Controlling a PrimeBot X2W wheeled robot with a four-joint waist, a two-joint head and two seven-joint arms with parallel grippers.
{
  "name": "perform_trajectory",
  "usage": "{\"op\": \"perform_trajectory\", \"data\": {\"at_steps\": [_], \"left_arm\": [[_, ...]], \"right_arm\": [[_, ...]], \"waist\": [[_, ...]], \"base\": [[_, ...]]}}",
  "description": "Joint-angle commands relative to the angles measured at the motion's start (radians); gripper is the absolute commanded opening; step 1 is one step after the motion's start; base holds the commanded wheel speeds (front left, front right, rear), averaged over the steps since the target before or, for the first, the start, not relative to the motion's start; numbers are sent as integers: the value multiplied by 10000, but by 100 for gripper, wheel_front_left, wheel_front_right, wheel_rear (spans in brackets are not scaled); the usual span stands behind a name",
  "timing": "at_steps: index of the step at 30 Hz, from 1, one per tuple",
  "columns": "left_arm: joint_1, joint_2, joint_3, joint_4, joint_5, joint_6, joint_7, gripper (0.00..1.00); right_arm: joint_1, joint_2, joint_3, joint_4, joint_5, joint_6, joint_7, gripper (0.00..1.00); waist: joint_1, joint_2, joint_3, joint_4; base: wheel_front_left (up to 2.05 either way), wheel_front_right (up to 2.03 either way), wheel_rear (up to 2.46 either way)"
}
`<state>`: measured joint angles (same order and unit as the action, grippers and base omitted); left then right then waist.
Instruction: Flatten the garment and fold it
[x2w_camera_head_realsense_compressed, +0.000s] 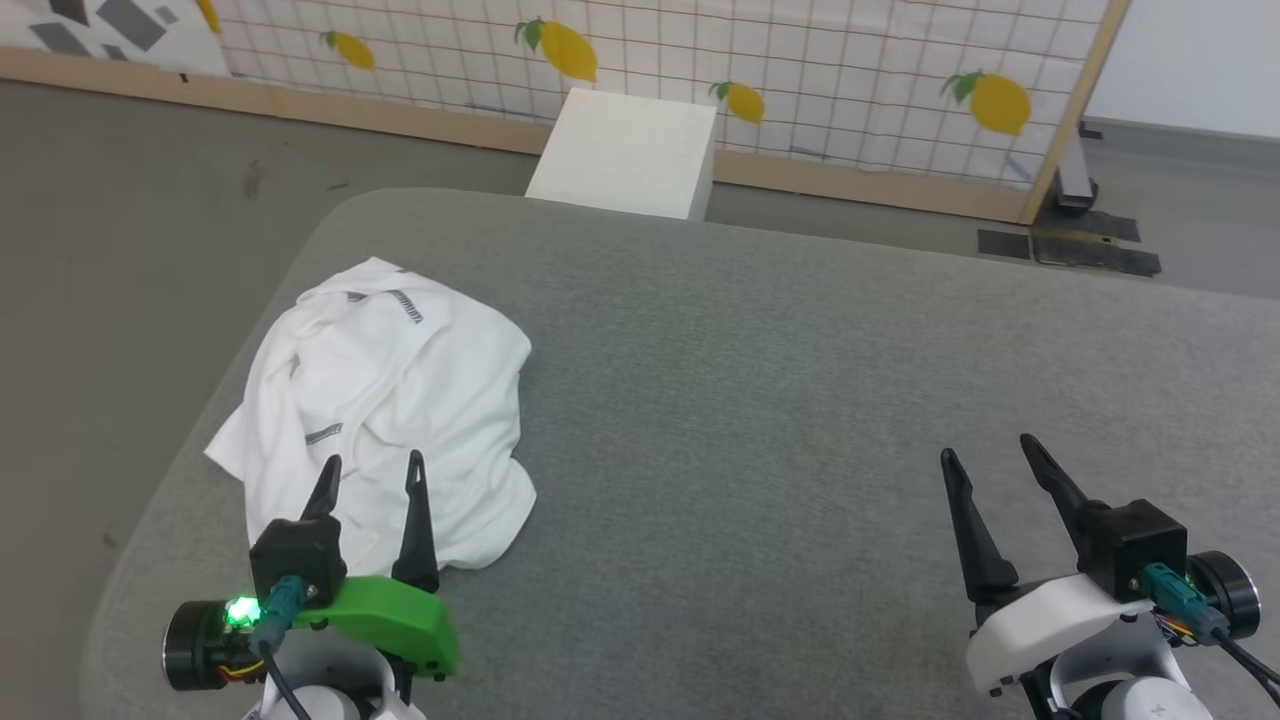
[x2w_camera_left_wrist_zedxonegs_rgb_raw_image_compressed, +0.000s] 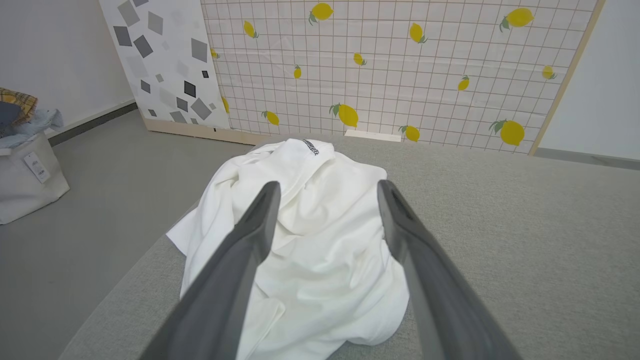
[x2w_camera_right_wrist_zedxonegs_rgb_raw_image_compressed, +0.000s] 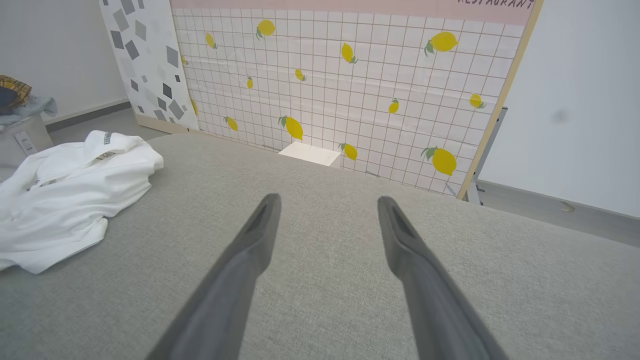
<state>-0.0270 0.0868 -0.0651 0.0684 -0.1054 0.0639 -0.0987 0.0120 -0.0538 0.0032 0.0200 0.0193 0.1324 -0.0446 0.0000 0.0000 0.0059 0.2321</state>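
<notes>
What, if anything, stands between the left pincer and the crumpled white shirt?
Nothing visible. The left pincer, open, points straight at the garment's near edge, with no object between them. The garment lies crumpled on the grey padded surface; the white box stands past that surface's far edge, out of the way.

Left gripper (x2w_camera_head_realsense_compressed: 374, 458): two long tapered dark fingers, black block, green shell (x2w_camera_head_realsense_compressed: 400, 618).
Right gripper (x2w_camera_head_realsense_compressed: 985, 447): matching dark fingers, black block, white shell (x2w_camera_head_realsense_compressed: 1040, 620).
Cables: teal connectors (x2w_camera_head_realsense_compressed: 283, 598), black leads.
Left wrist: black cylinder (x2w_camera_head_realsense_compressed: 190, 648), green light (x2w_camera_head_realsense_compressed: 240, 610).
</notes>
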Motion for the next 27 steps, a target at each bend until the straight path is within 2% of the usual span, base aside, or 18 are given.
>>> {"op": "perform_trajectory", "data": {"at_steps": [1, 27], "left_arm": [[-125, 91, -19, 49, -119, 100, -99, 100], [222, 486, -185, -63, -803, 705, -521, 100]], "right_arm": [[-204, 14, 28, 37, 93, -7, -91, 100], [-354, 22, 225, 94, 207, -11, -302, 100]], "waist": [[0, 0, 12, 191], [0, 0, 53, 1442]], "base": [[0, 0, 0], [0, 0, 0]]}}
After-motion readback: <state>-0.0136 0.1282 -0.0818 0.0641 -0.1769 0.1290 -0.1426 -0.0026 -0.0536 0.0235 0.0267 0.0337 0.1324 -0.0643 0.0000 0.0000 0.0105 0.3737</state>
